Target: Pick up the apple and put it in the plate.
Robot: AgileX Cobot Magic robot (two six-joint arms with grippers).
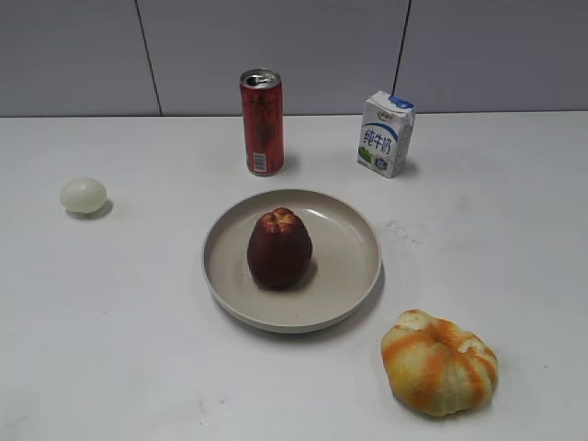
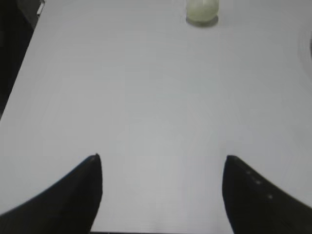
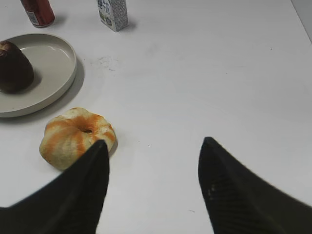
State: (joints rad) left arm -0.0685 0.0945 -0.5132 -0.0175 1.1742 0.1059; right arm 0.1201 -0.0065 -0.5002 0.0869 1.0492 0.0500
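The dark maroon apple stands upright in the beige plate at the middle of the table. Both also show at the upper left of the right wrist view, the apple in the plate. My left gripper is open and empty over bare white table, far from the plate. My right gripper is open and empty, right of the plate, its left finger next to the orange-and-yellow ribbed fruit. Neither arm shows in the exterior view.
A red can and a small milk carton stand behind the plate. A pale egg-like ball lies at the left, also in the left wrist view. The ribbed fruit lies front right.
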